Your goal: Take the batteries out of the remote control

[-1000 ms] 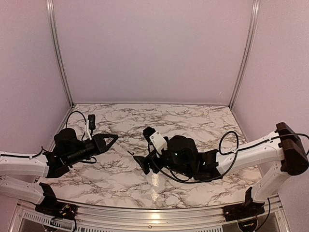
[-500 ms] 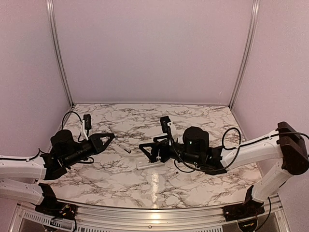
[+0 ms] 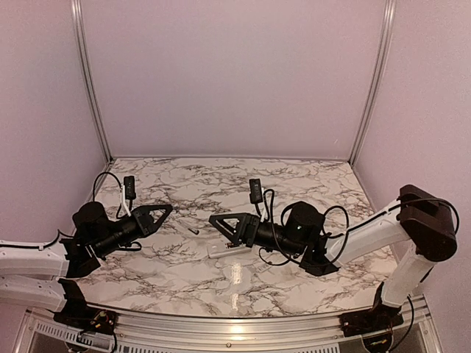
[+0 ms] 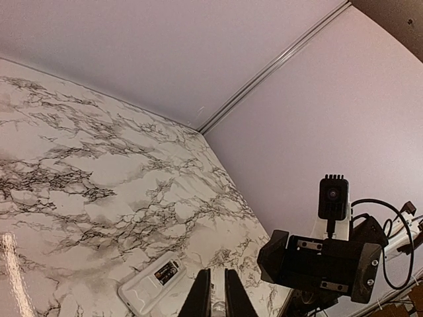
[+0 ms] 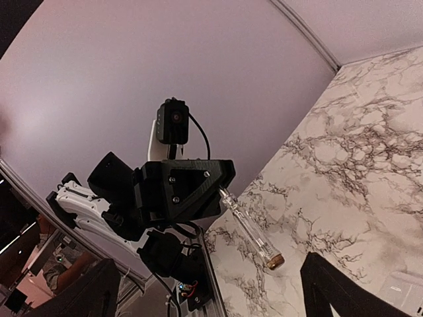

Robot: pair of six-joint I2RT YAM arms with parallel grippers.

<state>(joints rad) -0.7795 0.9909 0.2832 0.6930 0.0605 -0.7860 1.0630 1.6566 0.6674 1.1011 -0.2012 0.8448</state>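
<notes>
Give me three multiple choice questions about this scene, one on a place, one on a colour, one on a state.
1. Where is the remote control? A against the back wall; B on the table; C on a shelf.
2. Its casing is? A black; B blue; C white.
3. The right gripper is? A open; B shut on the remote; C shut on a battery.
Answers: 1 B, it lies flat there; 2 C, white in the left wrist view; 3 A, its fingers stand far apart.

Looking like a robotics lab cell — lilac wall panels (image 3: 235, 73) and aluminium rails (image 3: 91, 81) enclosing a marble-patterned tabletop (image 3: 309, 180) with cabled robot arms (image 3: 375, 224).
</notes>
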